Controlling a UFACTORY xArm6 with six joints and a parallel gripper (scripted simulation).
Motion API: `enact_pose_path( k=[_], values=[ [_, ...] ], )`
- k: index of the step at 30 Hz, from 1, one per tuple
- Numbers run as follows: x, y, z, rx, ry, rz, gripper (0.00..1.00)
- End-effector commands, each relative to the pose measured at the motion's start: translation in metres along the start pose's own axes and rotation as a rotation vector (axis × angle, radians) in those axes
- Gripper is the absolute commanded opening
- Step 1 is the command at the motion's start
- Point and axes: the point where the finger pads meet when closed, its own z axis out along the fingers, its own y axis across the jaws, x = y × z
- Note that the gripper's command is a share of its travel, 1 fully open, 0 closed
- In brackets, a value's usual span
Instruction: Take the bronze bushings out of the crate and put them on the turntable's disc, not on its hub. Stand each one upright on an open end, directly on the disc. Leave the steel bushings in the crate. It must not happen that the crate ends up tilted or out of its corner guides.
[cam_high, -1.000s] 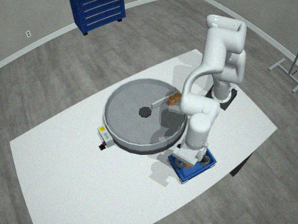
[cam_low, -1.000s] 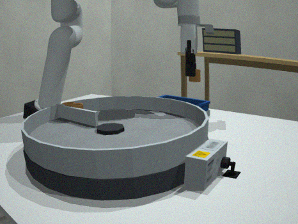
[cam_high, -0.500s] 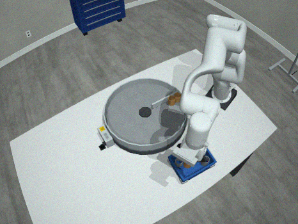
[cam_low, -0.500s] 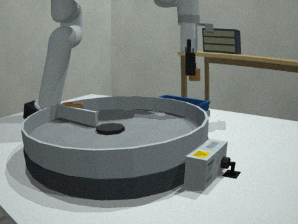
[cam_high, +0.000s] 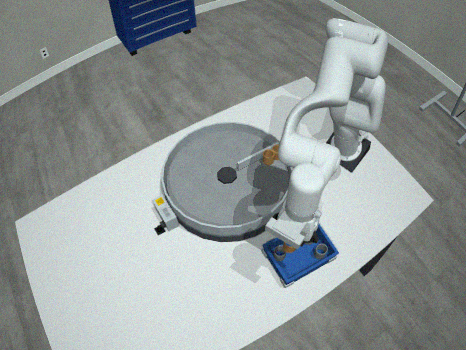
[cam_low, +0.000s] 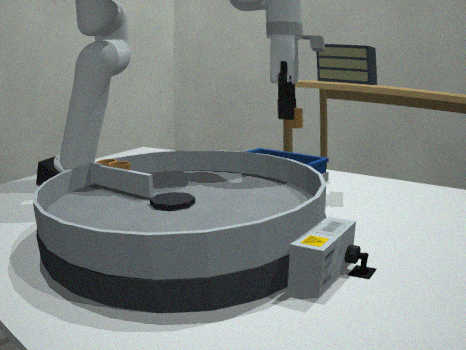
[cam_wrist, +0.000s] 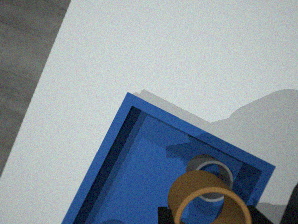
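My gripper (cam_low: 287, 112) is shut on a bronze bushing (cam_wrist: 207, 200) and holds it well above the blue crate (cam_high: 301, 255). The held bushing also shows in the exterior view (cam_low: 297, 118) beside the dark fingers. Two steel bushings (cam_high: 320, 250) (cam_high: 279, 254) stand in the crate; one shows in the wrist view (cam_wrist: 210, 170) below the held one. Two other bronze bushings stand on the turntable's disc (cam_high: 220, 177) at its far right rim, next to the grey fence bar (cam_high: 252, 159). The dark hub (cam_high: 226, 175) sits at the disc's centre.
A grey control box (cam_high: 164, 212) with a yellow label juts from the turntable's front left. The arm's base (cam_high: 350, 145) stands at the table's back right. The crate sits near the table's right front edge. A wooden table (cam_low: 390, 95) stands behind.
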Motion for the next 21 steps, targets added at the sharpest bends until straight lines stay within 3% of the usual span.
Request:
enact_pose_path(
  k=[1, 7, 9, 21],
  values=[
    [-0.024, 0.031, -0.002, 0.003, 0.006, 0.0, 0.0],
    [-0.068, 0.086, -0.001, 0.003, 0.006, 0.0, 0.0],
    [-0.068, 0.086, -0.001, 0.003, 0.006, 0.0, 0.0],
    [-0.14, 0.176, -0.001, 0.003, 0.006, 0.0, 0.0]
  ],
)
